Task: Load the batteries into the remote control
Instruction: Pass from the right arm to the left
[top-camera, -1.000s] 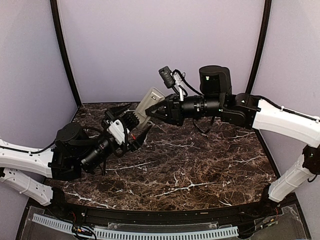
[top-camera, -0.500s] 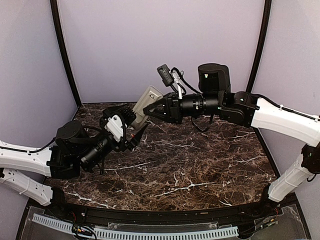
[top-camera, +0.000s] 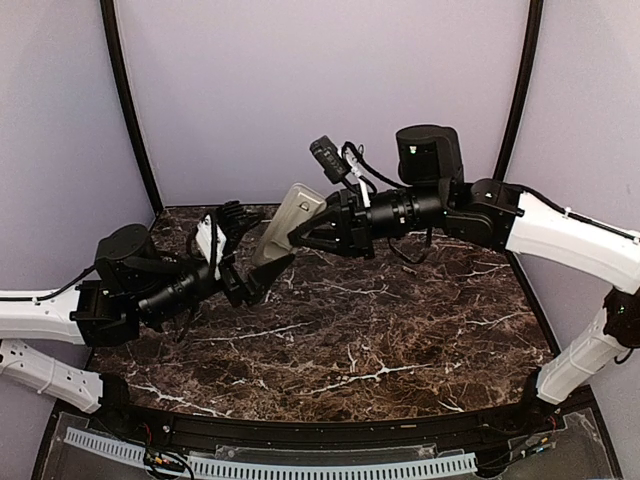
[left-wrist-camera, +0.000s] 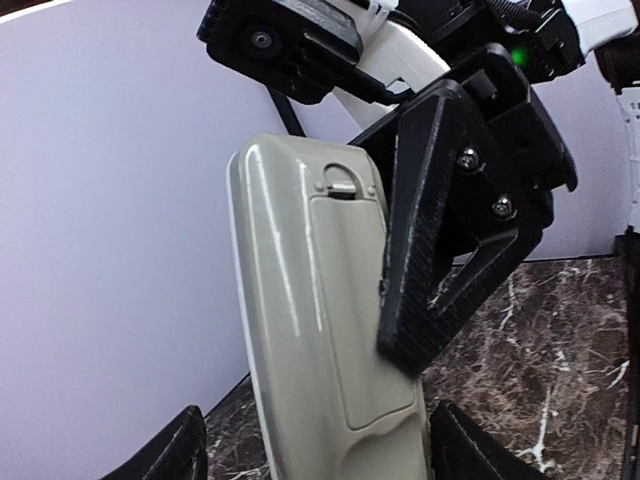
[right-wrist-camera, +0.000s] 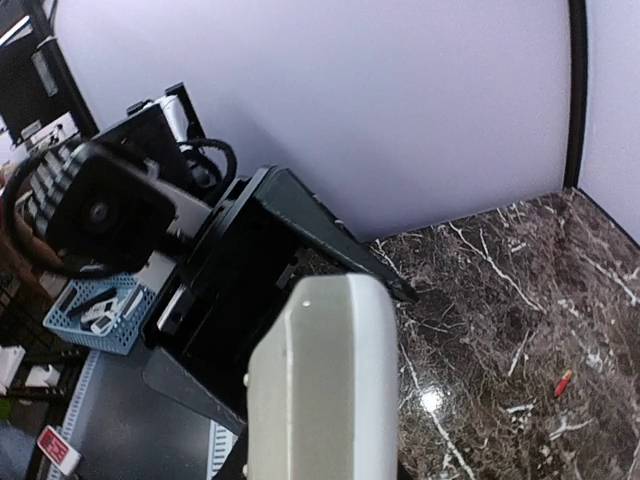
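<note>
Left edge: the lilac side wall (top-camera: 60, 150) and a black post (top-camera: 128, 110) stand close beside the left arm, so there is little room on that side.
Left gripper (top-camera: 262, 272): it sits high over the far-left worktop and points right and upward. Its jaws are spread wide on either side of the remote's lower end. In the left wrist view there is a gap on one side, and the other jaw is just beside the casing, so nothing is clamped.
Remote control (top-camera: 290, 215): it is held in the air above the far-left worktop, near the far wall. It is tilted, with its upper end leaning to the right.
Right gripper (top-camera: 303, 232): it reaches in from the right, and its jaws are closed on the remote at about mid-length. One of its fingers (left-wrist-camera: 440, 260) lies across the right edge of the back.
Worktop (top-camera: 400, 340): it is dark veined marble. The widest stretch lies near and right of the meeting grippers, with the far wall just behind them.
Battery (right-wrist-camera: 564, 382): it is red and lies flat on the marble, well apart from the remote.
Left wrist view only: it shows the greyish-beige back, with the battery cover (left-wrist-camera: 350, 310) seated flush in it.
Right wrist view only: it shows the battery and looks along the remote from one end.
Top view only: it shows the reach of both arms and the walls, but the battery is too small to pick out.
</note>
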